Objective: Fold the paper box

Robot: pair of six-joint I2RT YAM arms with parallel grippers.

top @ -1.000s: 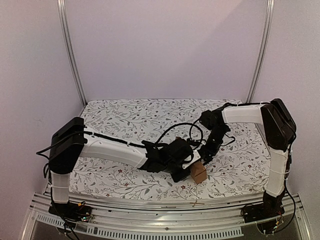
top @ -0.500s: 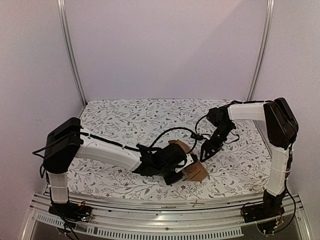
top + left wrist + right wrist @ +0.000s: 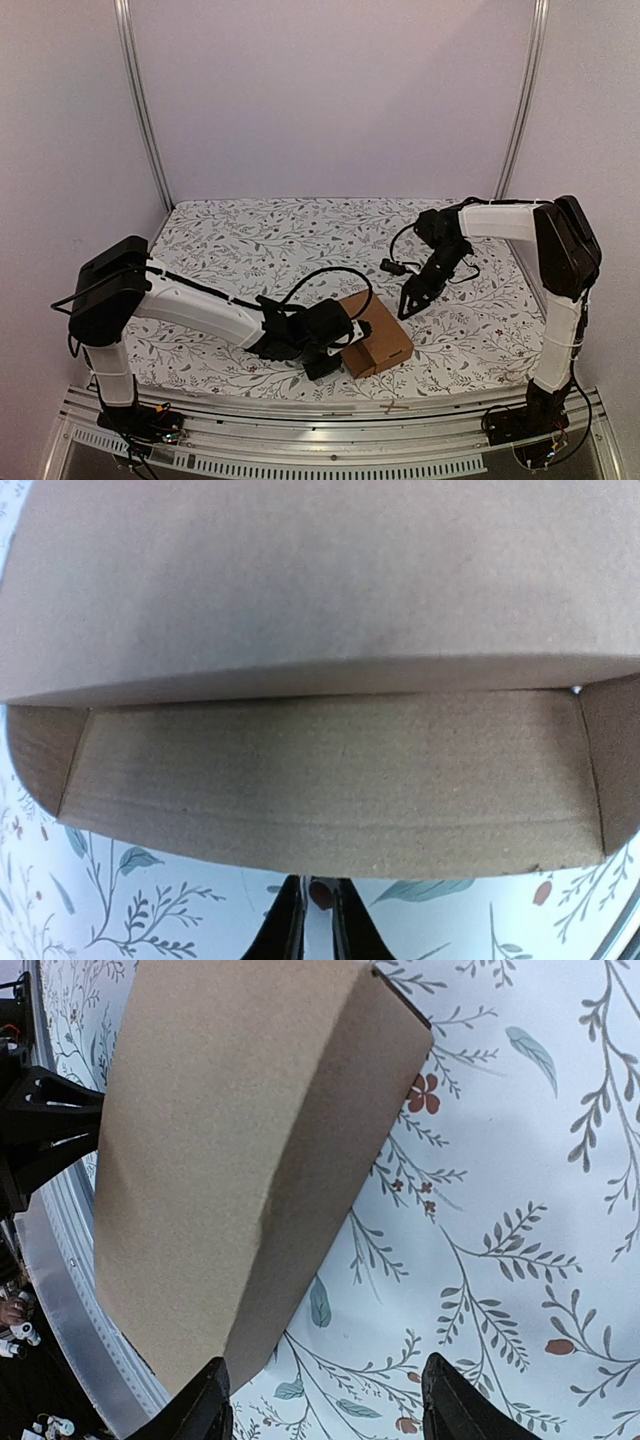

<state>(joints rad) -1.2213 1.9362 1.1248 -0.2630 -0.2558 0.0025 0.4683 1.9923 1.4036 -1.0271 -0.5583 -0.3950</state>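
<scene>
paper box [image 3: 380,335]: partly folded, left end still open, lying on floral table [image 3: 250,240] near front edge | left gripper [image 3: 342,345]: shut, empty, at the box's left edge | right gripper [image 3: 408,303]: jaws spread, empty, near box's right-rear, not touching

Robotics lab test cell being indicated. Workspace being enclosed by plain pale walls [image 3: 330,100] and upright aluminium posts [image 3: 142,110]. Two white-and-black robot arms, left arm [image 3: 200,310] and right arm [image 3: 500,222], being carried on slotted aluminium rail [image 3: 300,420] at near edge. Work surface being covered by floral-print cloth [image 3: 250,240]. Loose black cables [image 3: 330,272] being run along arms. Wiring and connectors being left exposed at arm bases [image 3: 150,422]. Scene being viewed from fixed overhead camera and from wrist cameras.
</scene>
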